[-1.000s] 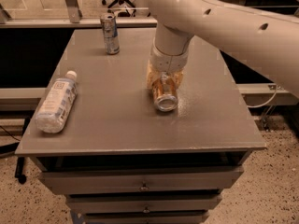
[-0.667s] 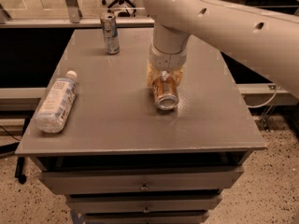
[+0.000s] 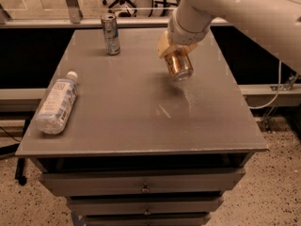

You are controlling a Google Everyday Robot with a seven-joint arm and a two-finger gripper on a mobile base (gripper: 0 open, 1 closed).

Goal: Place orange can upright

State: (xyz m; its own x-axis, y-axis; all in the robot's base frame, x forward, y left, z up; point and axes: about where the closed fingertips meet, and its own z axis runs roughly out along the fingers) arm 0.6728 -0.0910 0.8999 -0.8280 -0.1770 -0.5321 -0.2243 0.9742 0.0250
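Note:
The orange can [image 3: 178,65] is shiny orange-copper with a silver end. It is held tilted in the air above the grey table top [image 3: 136,102], its end pointing down and toward the front right. My gripper [image 3: 175,51] comes down from the white arm at the upper right and is shut on the can's upper part. The can does not touch the table.
A slim silver-blue can [image 3: 110,33] stands upright at the back left of the table. A clear plastic bottle with a white cap [image 3: 57,101] lies on its side near the left edge. Drawers sit below the table's front edge [image 3: 141,152].
The can was lying on the table under my gripper. Now it is lifted off the surface and tilted, and the arm has risen and moved toward the back.

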